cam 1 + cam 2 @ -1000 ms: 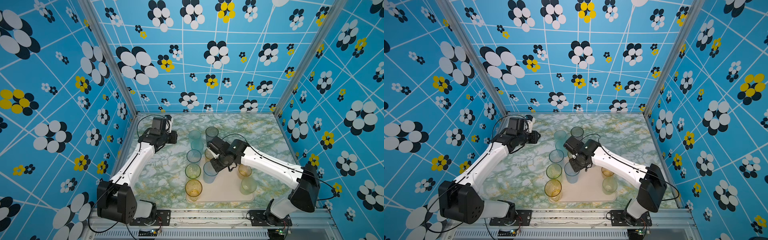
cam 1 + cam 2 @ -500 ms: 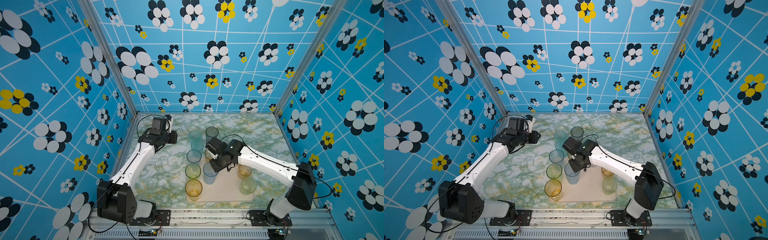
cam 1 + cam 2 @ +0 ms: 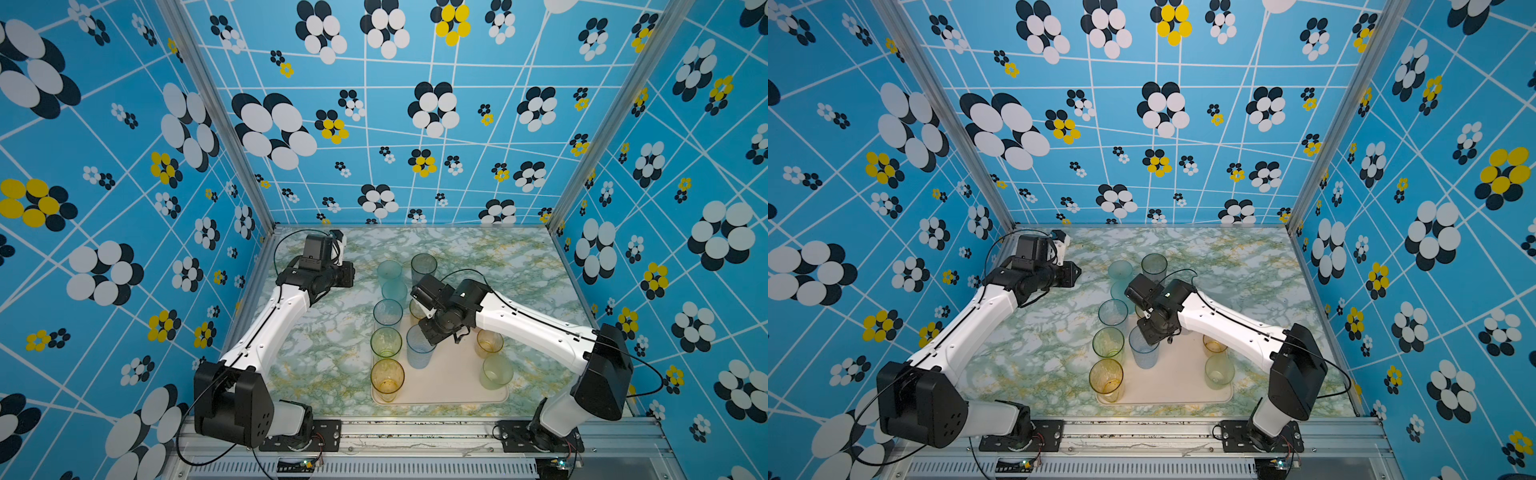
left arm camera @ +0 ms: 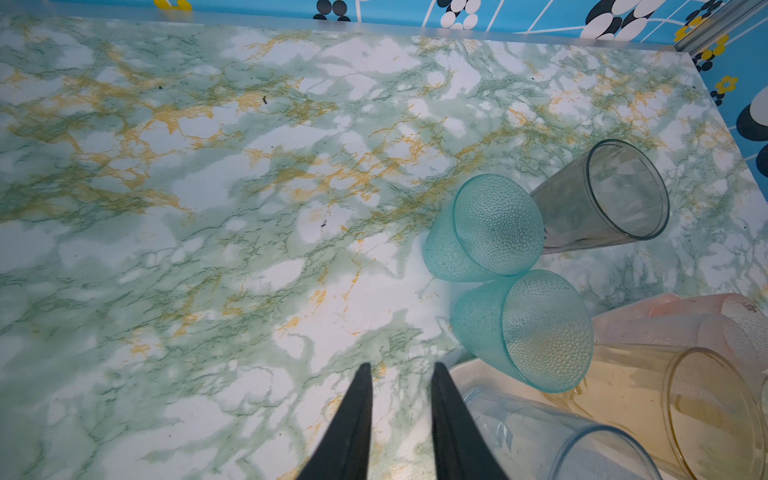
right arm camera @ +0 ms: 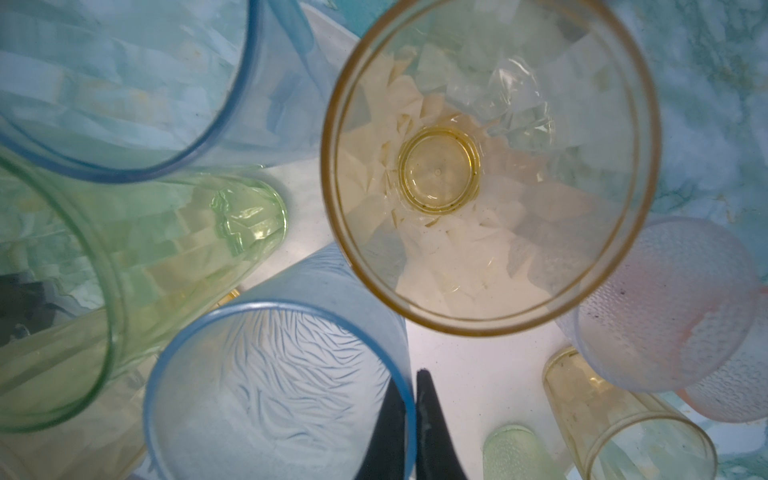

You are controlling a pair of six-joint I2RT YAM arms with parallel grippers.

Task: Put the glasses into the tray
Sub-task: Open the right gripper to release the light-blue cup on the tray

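I am looking past my black right gripper (image 5: pixel 410 380) at a tall translucent blue plastic tumbler (image 5: pixel 270 395) showing feathery etched lines. Just beyond my fingertips, a tall amber faceted tumbler (image 5: pixel 490 166) is glowing yellow over the cream-white plastic tray (image 5: pixel 478 365). Ahead of my black left gripper (image 4: pixel 401 368), green and gold veins are running across the white marbled tabletop (image 4: pixel 208 208) towards a teal pebble-textured tumbler (image 4: pixel 494 224).

Bright, even light is filling both top views, leaving faint shadows on the marbled tabletop (image 3: pixel 332 353). Wide-angle stretch is tilting the grey tumbler (image 4: pixel 602 195). In the right wrist view, the nearest green tumbler (image 5: pixel 83 291) is blurring, the tray (image 5: pixel 478 374) glaring white.
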